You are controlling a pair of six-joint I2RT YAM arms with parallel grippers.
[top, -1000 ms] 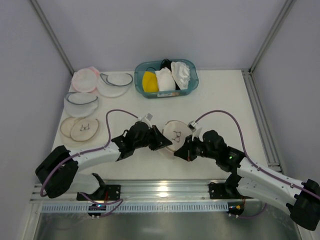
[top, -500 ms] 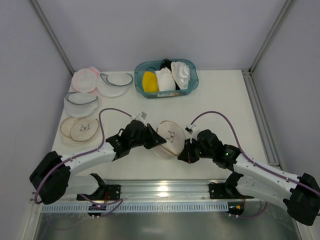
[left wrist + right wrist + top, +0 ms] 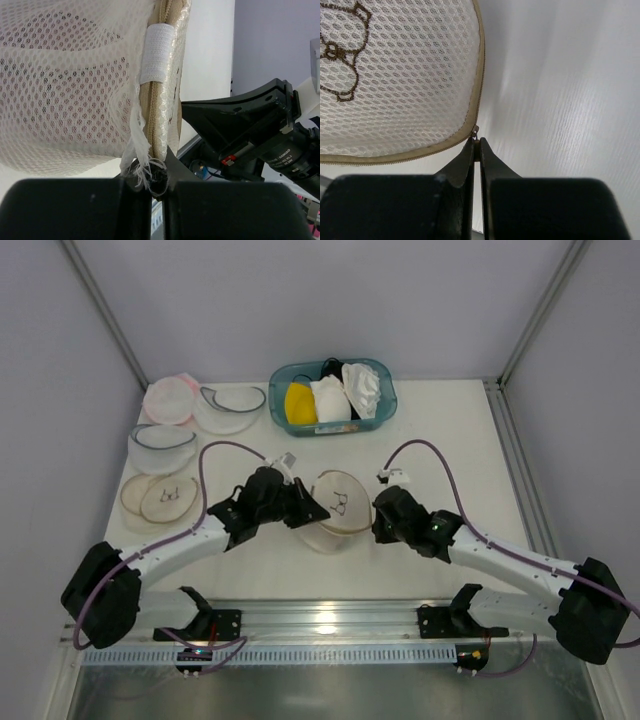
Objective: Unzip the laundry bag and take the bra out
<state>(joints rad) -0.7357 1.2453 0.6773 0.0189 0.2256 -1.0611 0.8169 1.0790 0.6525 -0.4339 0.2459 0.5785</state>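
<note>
The laundry bag (image 3: 338, 502), white mesh with a tan rim and a dark bra drawing, is held up between my two grippers at the middle of the table. My left gripper (image 3: 303, 510) is shut on the frayed tab at the bag's rim (image 3: 150, 172), on its left side. My right gripper (image 3: 376, 523) is shut on the small zipper pull (image 3: 475, 132) at the bag's tan zipper edge (image 3: 420, 150), on its right side. The drawing shows in the right wrist view (image 3: 340, 50). The bra is hidden; I see no pink through the mesh.
A teal basket (image 3: 388, 410) at the back holds a yellow bra (image 3: 298, 402) and white bras (image 3: 330, 398). At the left lie a pink mesh round (image 3: 167, 398), blue-rimmed mesh rounds (image 3: 160, 445), and tan-rimmed rounds (image 3: 158, 498). The right arm shows in the left wrist view (image 3: 260, 130).
Both grippers have moved toward the back of the table with the bag. The right gripper has travelled along the bag's right rim with the zipper pull. The bag's face has tipped flatter.
</note>
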